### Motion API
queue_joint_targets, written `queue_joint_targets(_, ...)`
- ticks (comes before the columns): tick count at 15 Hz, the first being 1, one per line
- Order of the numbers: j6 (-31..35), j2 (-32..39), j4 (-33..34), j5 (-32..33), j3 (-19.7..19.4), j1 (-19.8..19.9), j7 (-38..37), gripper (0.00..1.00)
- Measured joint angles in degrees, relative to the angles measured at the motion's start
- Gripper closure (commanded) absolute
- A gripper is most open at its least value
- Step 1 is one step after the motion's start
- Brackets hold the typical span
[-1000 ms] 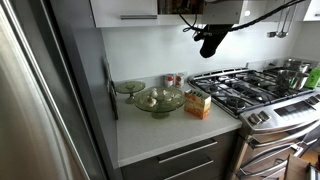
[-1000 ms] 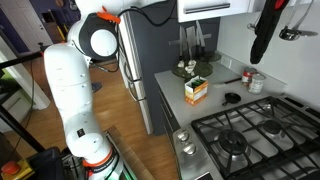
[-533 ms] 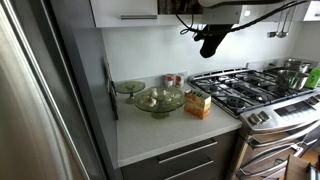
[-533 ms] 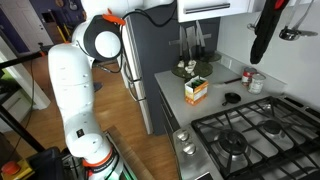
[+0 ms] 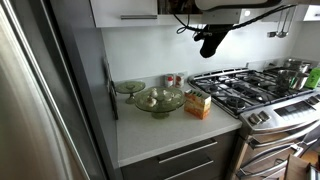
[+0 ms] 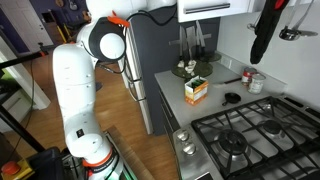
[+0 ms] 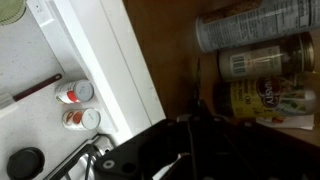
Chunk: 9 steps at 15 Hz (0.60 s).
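**A:** Wrist view: what lay nearest the gripper (image 7: 183, 152)?

**B:** Three jars (image 7: 262, 62), probably spices, inside the wooden cabinet (image 7: 165, 50) just beyond it.

**A:** And its jaws?

**B:** Pressed together, high above the counter (image 5: 150, 135), well apart from the orange and white box (image 5: 198, 103).

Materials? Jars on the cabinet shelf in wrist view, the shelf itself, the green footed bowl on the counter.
Labelled jars: likely glass or clear plastic, glossy; too blurred to settle. Brown cabinet shelf: looks like wood, matte, warm brown. Green footed bowl: seems glass, translucent tint with bright highlights.
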<state>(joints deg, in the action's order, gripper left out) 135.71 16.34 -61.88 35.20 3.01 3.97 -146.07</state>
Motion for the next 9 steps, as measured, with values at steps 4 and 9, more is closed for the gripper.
queue_joint_targets(4, 1.3, 1.5, 1.5, 0.2, -0.5, 0.0, -1.0, 1.00)
queue_joint_targets(9, 1.4, 3.0, 2.9, 0.2, -0.6, 0.0, -1.1, 0.72)
